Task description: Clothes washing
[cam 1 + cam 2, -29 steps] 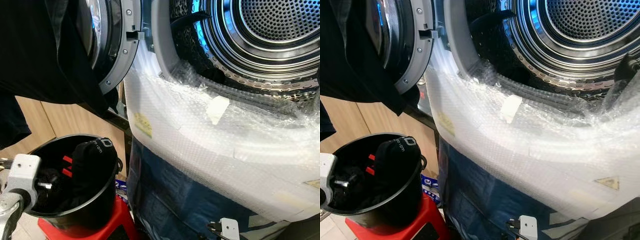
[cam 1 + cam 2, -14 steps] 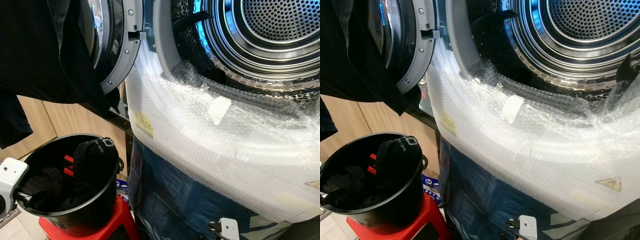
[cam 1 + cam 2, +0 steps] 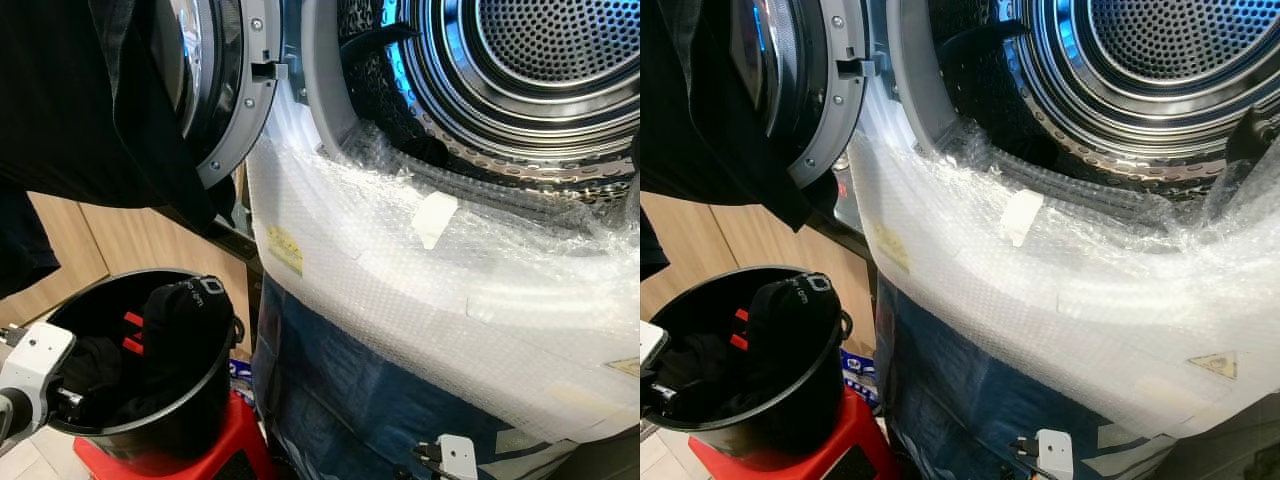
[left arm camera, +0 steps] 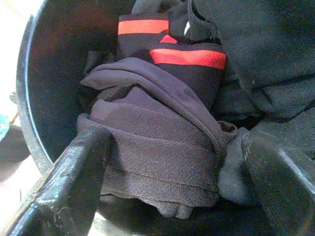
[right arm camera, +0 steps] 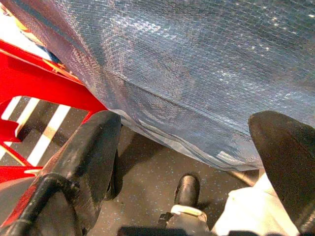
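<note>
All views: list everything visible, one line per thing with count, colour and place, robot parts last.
Washing machine drum: one, steel, upper right, door open.
Door: one, grey-rimmed, swung left.
Bubble wrap: one sheet, clear, over machine front.
Black garment: one, hanging over door.
Bucket: one, black, lower left.
Clothes: pile, dark with red stripes, inside bucket.
Stool: one, red, under bucket.
Left gripper: open, inside bucket around clothes.
Right gripper: open, low beside machine.

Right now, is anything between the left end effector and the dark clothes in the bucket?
Nothing visible. The left end effector is open inside the black bucket, its fingers on either side of the folded dark clothes; the red-striped garment lies behind them.
</note>
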Motion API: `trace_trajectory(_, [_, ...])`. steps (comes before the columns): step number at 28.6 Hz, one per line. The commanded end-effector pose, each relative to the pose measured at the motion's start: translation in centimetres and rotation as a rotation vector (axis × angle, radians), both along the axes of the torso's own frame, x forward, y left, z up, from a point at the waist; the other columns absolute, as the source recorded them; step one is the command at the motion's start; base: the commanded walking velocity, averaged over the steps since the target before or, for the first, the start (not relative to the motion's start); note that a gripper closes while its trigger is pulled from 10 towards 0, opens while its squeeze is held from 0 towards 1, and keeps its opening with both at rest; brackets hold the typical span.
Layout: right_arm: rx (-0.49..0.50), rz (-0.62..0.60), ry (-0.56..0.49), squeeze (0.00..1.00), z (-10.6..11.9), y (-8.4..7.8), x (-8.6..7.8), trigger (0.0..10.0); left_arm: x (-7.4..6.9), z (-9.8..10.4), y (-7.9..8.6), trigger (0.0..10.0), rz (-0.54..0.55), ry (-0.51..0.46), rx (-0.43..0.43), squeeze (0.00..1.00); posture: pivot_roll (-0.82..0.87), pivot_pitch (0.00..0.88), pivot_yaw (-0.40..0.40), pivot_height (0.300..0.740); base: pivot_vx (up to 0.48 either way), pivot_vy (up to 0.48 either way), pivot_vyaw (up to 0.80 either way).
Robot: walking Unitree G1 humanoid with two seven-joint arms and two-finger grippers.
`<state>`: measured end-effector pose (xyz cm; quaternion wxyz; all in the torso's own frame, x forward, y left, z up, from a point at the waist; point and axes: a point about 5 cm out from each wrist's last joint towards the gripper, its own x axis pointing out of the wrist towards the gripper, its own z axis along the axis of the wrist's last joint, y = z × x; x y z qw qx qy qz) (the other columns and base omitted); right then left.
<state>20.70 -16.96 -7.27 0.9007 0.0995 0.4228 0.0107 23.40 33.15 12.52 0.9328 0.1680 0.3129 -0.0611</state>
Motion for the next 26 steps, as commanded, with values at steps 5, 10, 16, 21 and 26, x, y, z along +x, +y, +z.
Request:
trace_trajectory(5, [-0.009, 0.002, 0.004, 0.0, 0.1, -0.3, 0.1, 10.0, -0.1, 0.6, 0.4, 10.0, -0.013, 0.002, 0.017, 1.0, 0.3, 0.039, -0.066, 0.74, 0.0, 0.0, 0.0])
trace_trajectory(10, [-0.007, 0.003, 0.004, 0.0, 0.1, -0.3, 0.1, 10.0, -0.3, 0.2, 0.5, 10.0, -0.01, 0.031, 0.02, 1.0, 0.3, 0.04, -0.066, 0.74, 0.0, 0.0, 0.0])
trace_trajectory(16, [-0.007, 0.006, 0.006, 0.0, 0.0, -0.2, 0.1, 10.0, -0.4, 0.0, 1.0, 10.0, 0.026, 0.039, 0.043, 1.0, 0.3, 0.041, -0.069, 0.74, 0.0, 0.0, 0.0])
trace_trajectory(21, [-0.008, 0.007, 0.006, 0.0, 0.0, -0.2, 0.1, 10.0, -0.3, -0.5, 1.1, 10.0, 0.06, 0.041, 0.039, 1.0, 0.3, 0.042, -0.07, 0.74, 0.0, 0.0, 0.0])
trace_trajectory(26, [-0.011, 0.01, 0.007, 0.0, 0.0, -0.2, 0.1, 10.0, 0.1, -0.5, 1.9, 10.0, 0.141, 0.021, 0.081, 1.0, 0.3, 0.038, -0.071, 0.74, 0.0, 0.0, 0.0])
